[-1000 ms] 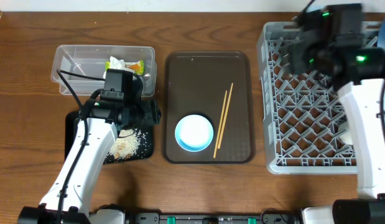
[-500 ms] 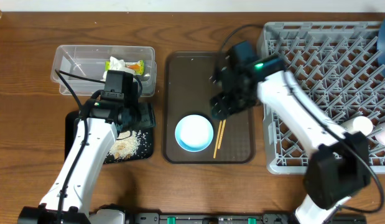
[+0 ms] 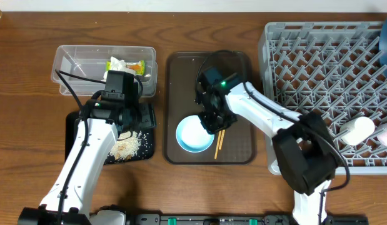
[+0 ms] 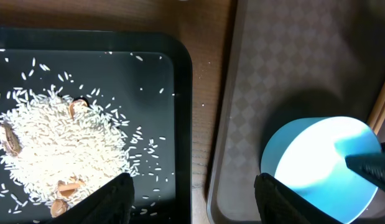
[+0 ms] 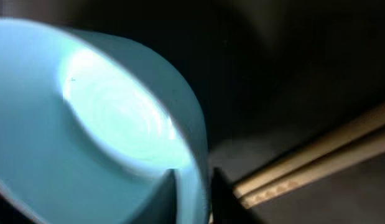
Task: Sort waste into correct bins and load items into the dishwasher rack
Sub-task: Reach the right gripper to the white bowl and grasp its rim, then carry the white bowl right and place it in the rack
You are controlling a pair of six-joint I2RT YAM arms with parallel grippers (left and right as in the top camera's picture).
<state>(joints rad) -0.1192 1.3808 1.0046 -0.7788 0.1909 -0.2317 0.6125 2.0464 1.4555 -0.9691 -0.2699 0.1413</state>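
Presently, the right tool is down at the right-hand edge of the light-blue bowl, which is on the brown serving tray in the middle of the desk. Its own camera shows the bowl's rim pinched in the tool's jaws, one inside the wall and one outside: closed on the bowl. The wooden chopstick pair lies on the same tray just right of the bowl, partly covered by the arm.

The left tool hangs over the right rim of the black tray, fingers spread wide with nothing between them: open and empty. The rice scraps lie heaped in that tray, a few brown bits among them. Behind it, the clear tub holds the yellow-green wrapper and a white tissue. The grey dishwasher rack stands at the right end of the desk; two whitish cups lie in it near its right side.
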